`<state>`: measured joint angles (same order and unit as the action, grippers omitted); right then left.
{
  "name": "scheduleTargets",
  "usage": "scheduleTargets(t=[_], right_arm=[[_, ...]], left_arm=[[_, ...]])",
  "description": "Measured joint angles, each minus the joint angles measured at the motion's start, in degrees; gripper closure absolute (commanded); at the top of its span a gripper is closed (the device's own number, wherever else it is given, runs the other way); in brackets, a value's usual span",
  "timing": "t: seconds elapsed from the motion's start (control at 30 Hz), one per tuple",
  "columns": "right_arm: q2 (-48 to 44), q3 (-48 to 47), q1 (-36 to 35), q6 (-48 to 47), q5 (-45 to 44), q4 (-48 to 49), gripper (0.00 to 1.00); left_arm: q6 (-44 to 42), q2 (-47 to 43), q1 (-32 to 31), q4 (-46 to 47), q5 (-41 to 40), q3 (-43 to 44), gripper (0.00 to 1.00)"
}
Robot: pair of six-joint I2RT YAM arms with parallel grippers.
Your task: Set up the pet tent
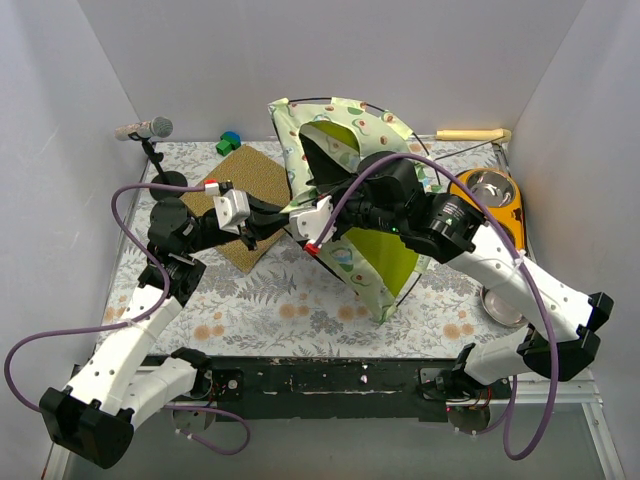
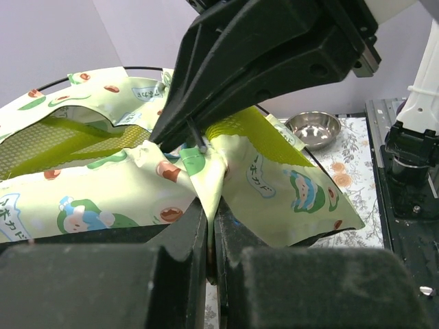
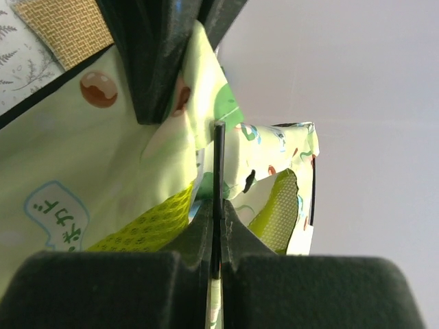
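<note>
Left pincer (image 2: 210, 209), right pincer (image 3: 218, 205) clamped on 1 pet tent (image 1: 385, 125); 2 steel bowls (image 1: 487, 186) (image 1: 500, 305), 1 mat (image 1: 245, 180).

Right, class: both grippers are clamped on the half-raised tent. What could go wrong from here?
1. The left gripper pinches only a small fold of the tent; pulled harder, the fabric may slip out.
2. The right gripper is shut on a thin pole, which might bend or spring free.
3. The tent sits close to the bowl; a swing could knock it.
</note>
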<state>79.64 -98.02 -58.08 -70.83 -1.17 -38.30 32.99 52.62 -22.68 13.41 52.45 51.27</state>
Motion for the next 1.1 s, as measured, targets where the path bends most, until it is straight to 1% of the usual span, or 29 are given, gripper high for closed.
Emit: scheduleTargets(t=[0.4, 1.1], right_arm=[[1.55, -1.2, 0.66, 0.42, -1.84, 1.16, 0.99], [0.96, -1.18, 0.76, -0.22, 0.48, -1.22, 0.99]], left_arm=[[-2.14, -0.2, 0.04, -0.17, 1.14, -0.22, 1.0], [-2.58, -0.2, 0.04, -0.92, 1.62, -0.2, 1.0]])
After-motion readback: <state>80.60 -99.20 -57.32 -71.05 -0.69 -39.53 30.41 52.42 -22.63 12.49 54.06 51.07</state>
